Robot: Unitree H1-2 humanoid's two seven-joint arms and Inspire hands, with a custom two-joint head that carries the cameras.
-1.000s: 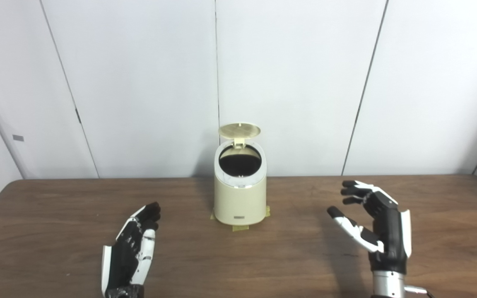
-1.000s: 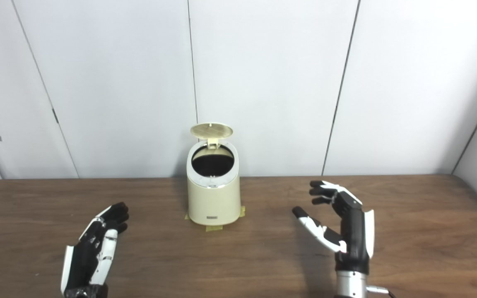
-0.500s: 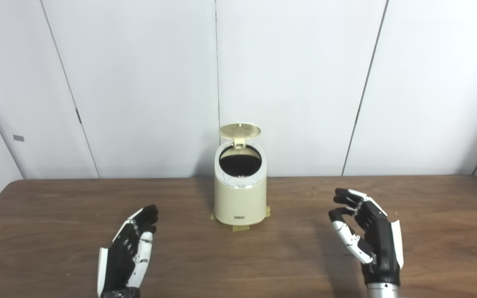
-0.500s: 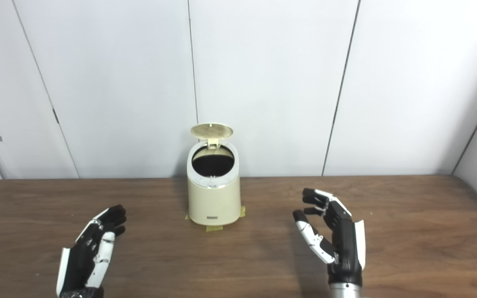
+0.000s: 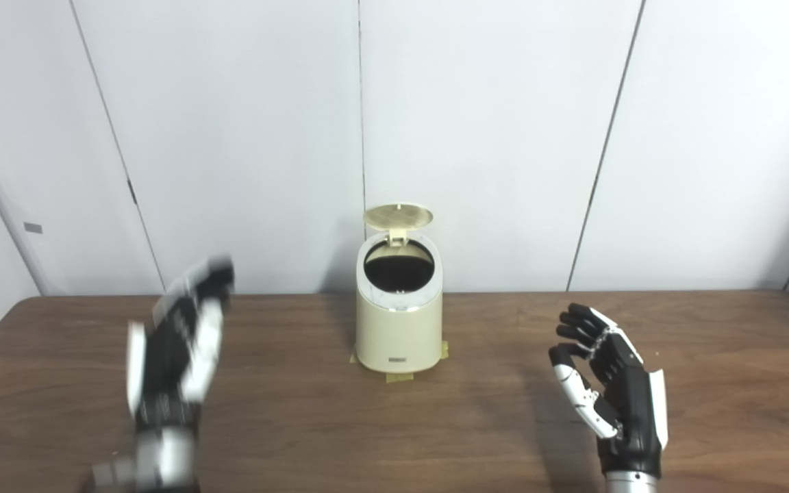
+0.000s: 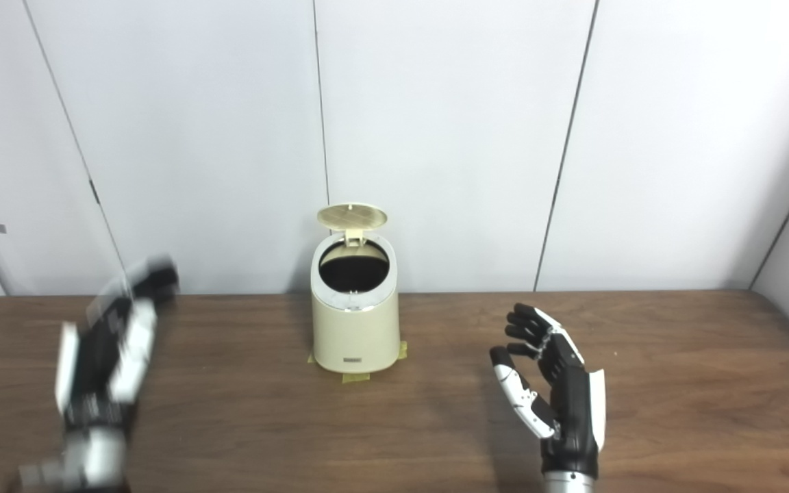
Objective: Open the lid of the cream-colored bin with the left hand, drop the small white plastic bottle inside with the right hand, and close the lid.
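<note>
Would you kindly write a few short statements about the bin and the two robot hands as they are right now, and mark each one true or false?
1. The lid of the bin stands open. True.
2. The right robot hand holds a small white bottle. False: it holds nothing, and its fingers are apart.
3. The left robot hand is blurred and raised above the table, to the left of the bin. True.
4. The bin lies on its side. False: it stands upright, with yellow tape at its base.
5. The left robot hand is touching the lid. False: it is well apart from the bin.
</note>
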